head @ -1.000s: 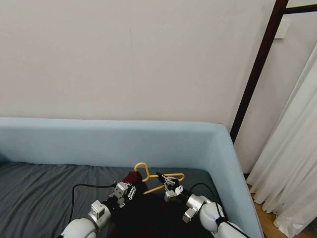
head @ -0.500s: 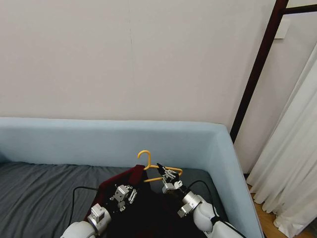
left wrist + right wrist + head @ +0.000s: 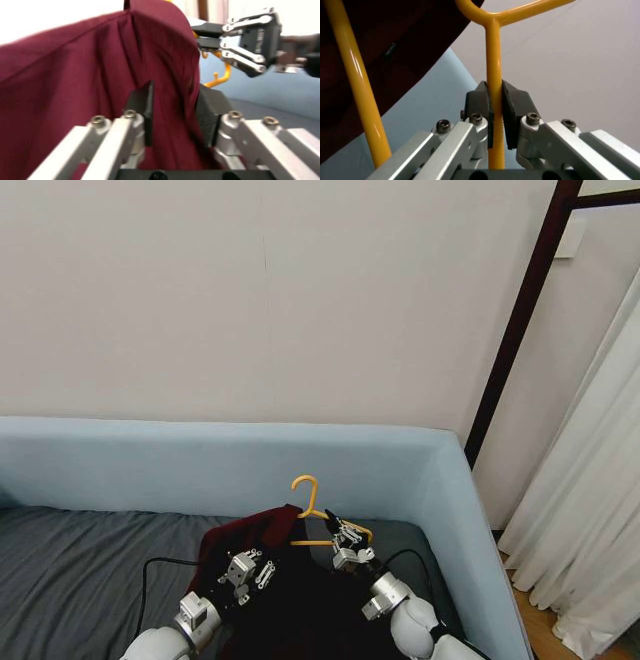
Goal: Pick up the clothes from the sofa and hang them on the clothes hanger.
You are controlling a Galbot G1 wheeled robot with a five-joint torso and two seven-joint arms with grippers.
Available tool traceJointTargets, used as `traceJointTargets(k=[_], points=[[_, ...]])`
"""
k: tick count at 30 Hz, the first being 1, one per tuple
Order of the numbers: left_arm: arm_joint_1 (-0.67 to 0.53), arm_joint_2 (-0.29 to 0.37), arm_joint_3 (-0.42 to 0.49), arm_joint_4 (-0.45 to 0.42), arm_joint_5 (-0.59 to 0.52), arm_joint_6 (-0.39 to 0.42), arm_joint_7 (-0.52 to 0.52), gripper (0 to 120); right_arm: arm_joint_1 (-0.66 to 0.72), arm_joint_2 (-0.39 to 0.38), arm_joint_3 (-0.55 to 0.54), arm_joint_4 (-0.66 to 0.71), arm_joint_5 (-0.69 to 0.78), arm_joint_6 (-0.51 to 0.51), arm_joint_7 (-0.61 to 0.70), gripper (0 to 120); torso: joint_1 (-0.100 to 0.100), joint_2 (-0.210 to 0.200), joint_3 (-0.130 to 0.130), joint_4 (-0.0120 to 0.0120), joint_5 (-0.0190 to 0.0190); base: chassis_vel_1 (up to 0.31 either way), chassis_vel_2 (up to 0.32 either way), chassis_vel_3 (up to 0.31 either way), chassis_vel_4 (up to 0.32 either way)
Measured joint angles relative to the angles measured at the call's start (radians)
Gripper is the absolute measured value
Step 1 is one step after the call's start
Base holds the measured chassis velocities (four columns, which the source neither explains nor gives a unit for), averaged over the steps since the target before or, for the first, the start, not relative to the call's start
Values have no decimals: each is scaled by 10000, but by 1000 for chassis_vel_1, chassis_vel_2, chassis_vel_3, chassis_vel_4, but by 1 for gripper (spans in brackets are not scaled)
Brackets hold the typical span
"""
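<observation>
A dark red garment [image 3: 243, 536] is draped over a yellow hanger [image 3: 309, 498], whose hook stands up in front of the sofa back. My left gripper [image 3: 250, 568] is low beside the cloth; in the left wrist view it [image 3: 175, 108] is partly open around a fold of the garment [image 3: 75, 93]. My right gripper [image 3: 346, 546] is just right of it, shut on a bar of the hanger [image 3: 493, 56]. The left wrist view also has the right gripper [image 3: 220, 35] pinching the yellow hanger [image 3: 222, 77] beyond the cloth.
The light blue sofa [image 3: 250, 465] has a dark grey seat [image 3: 80, 560]; its right arm [image 3: 470, 530] is close to my right arm. A dark wooden rack post [image 3: 520, 320] rises behind the sofa's right corner. White curtains [image 3: 590, 530] hang at the far right.
My right gripper has risen with hanger and garment. The hook has moved up and a little right, and more red cloth now hangs lifted off the seat.
</observation>
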Motion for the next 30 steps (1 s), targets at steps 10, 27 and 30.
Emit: traceJointTargets(k=[10, 27, 30], points=[[334, 1983, -1646, -1061, -1331, -1507, 2501, 75, 20, 33, 423, 140, -1197, 362, 557, 5, 0, 2, 0, 5, 1, 0, 0, 0, 0], [-2120, 3467, -932, 770, -2735, 728, 5737, 113, -134, 560, 533, 397, -3088, 755, 739, 5, 0, 2, 0, 5, 0, 0, 0, 0, 0], [-2157, 3462, -891, 885, -2913, 1244, 5970, 115, -142, 626, 634, 426, -3433, 774, 811, 5, 0, 2, 1, 5, -1, 0, 0, 0, 0]])
